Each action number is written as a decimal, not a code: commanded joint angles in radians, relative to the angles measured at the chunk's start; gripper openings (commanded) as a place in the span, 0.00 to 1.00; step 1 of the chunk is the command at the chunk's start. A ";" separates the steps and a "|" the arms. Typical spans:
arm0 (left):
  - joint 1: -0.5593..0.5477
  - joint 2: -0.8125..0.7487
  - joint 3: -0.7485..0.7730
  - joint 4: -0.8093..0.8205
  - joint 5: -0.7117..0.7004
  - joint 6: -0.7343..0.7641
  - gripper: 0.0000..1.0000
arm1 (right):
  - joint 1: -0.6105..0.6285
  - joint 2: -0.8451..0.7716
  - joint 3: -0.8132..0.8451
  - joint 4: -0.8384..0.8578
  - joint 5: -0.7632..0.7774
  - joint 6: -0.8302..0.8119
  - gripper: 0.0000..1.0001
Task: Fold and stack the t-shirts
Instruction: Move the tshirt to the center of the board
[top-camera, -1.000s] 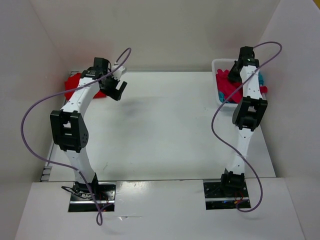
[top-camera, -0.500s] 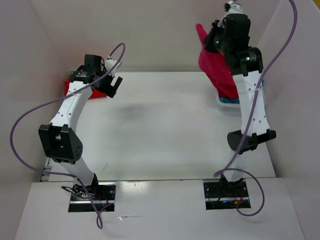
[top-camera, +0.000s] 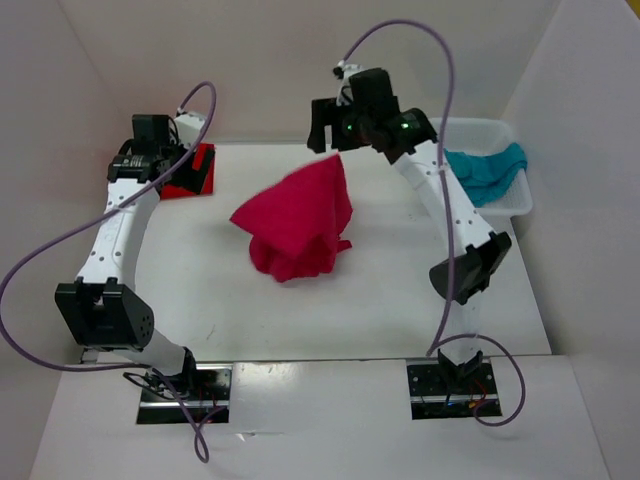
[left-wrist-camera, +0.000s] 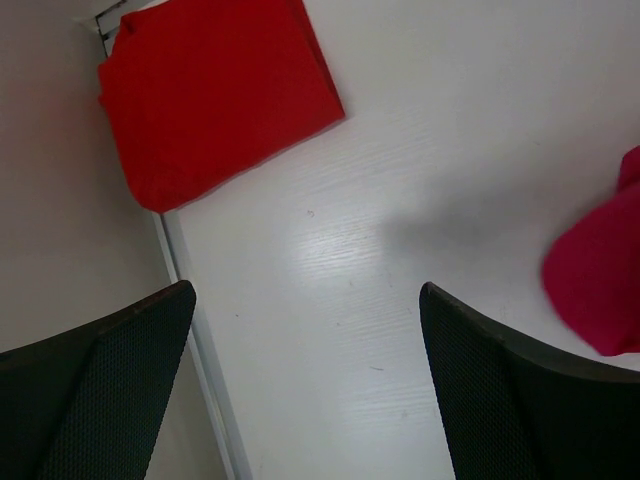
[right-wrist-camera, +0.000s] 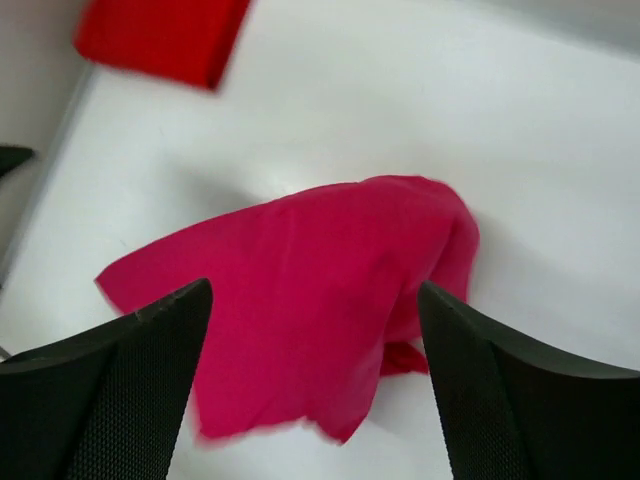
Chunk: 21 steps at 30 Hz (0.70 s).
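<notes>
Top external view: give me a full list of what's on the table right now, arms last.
red t-shirt: one, bright red, folded, far left of table
crimson-pink t-shirt: one, crimson-pink, crumpled heap, table centre
teal t-shirt: one, teal-blue, bunched in the basket
basket: one, white, far right
table: one, white
cables: two, purple, one per arm
left gripper: black, open, near red t-shirt
right gripper: black, open, above crimson-pink t-shirt

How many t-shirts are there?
3. The bright red shirt lies folded far left, the crimson-pink shirt is bunched up mid-table, and the teal shirt sits in the white basket, far right. More may hide underneath.
</notes>
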 joint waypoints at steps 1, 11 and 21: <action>-0.007 -0.028 -0.055 0.021 -0.019 0.000 0.99 | 0.004 0.014 -0.047 -0.028 -0.085 -0.005 0.89; -0.007 -0.006 -0.184 -0.035 0.105 0.022 0.99 | 0.013 -0.220 -0.702 0.267 -0.094 0.024 0.98; -0.007 0.003 -0.267 -0.011 0.085 -0.044 0.99 | 0.312 0.141 -0.450 0.274 0.147 -0.092 0.98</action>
